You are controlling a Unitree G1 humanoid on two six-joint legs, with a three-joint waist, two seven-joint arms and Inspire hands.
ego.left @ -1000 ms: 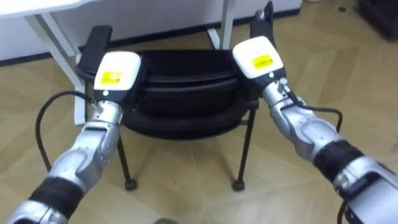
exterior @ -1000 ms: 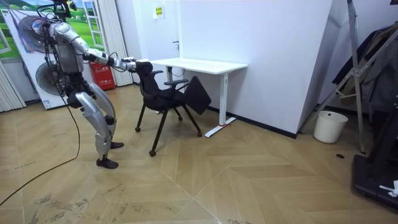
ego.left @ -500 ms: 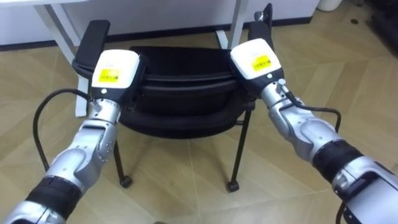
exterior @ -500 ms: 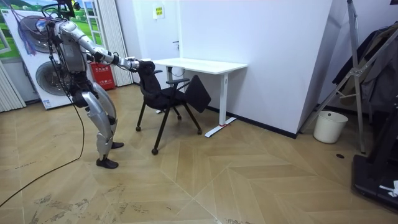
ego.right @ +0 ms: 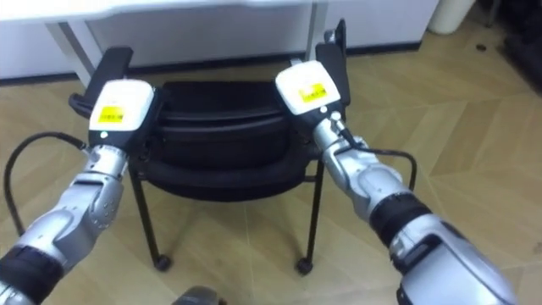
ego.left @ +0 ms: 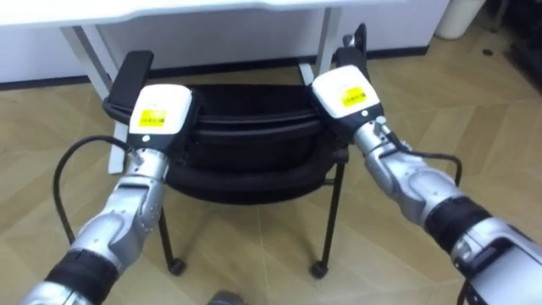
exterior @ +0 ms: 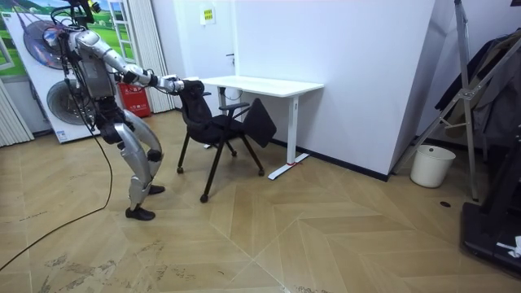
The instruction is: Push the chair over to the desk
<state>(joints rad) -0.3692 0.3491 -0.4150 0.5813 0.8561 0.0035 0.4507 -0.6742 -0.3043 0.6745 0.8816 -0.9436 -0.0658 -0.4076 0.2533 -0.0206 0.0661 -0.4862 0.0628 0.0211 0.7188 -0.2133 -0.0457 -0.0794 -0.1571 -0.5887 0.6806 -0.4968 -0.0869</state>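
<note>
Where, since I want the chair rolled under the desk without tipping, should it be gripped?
Grip the chair's backrest at its top edge, near both ends, from behind, the side away from the desk. It is a wide bar facing the robot, and the legs end in castors, so an even push likely rolls it straight. The left hand and right hand rest there.

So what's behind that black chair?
A white desk, its legs just beyond the chair. The chair, with the left hand and right hand on its back, partly covers the space under the desk.
</note>
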